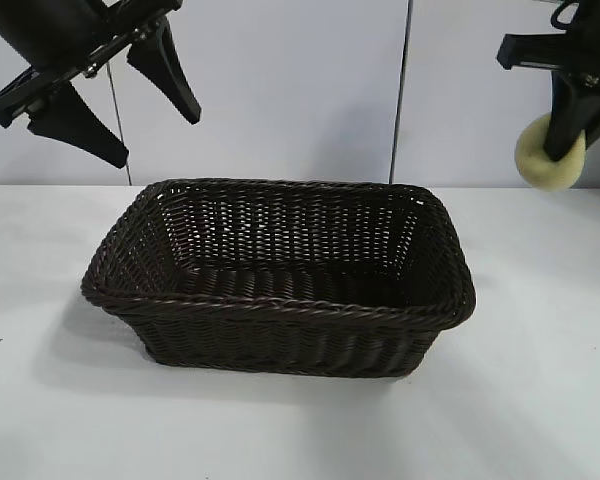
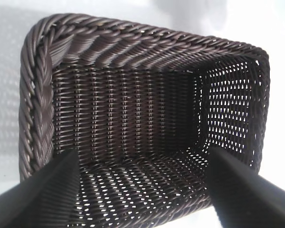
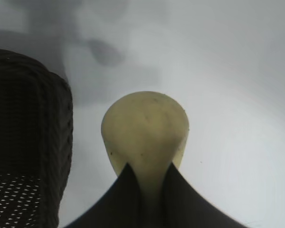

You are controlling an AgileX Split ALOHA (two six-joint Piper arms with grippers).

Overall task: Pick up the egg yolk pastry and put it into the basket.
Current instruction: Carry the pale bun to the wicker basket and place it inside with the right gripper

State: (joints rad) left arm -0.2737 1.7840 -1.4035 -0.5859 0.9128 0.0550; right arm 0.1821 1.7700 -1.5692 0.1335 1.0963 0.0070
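The dark-brown wicker basket [image 1: 280,300] stands in the middle of the white table, with nothing in it. My right gripper [image 1: 565,150] is shut on the pale-yellow egg yolk pastry [image 1: 540,155] and holds it high in the air, to the right of the basket and outside its rim. In the right wrist view the pastry [image 3: 145,130] is squeezed between my fingers [image 3: 118,199], with the basket's edge [image 3: 33,142] to one side. My left gripper [image 1: 145,110] is open and empty, raised above the basket's left end; its wrist view looks down into the basket [image 2: 133,118].
The white table [image 1: 540,380] runs all around the basket. A pale wall with vertical seams [image 1: 400,90] stands behind.
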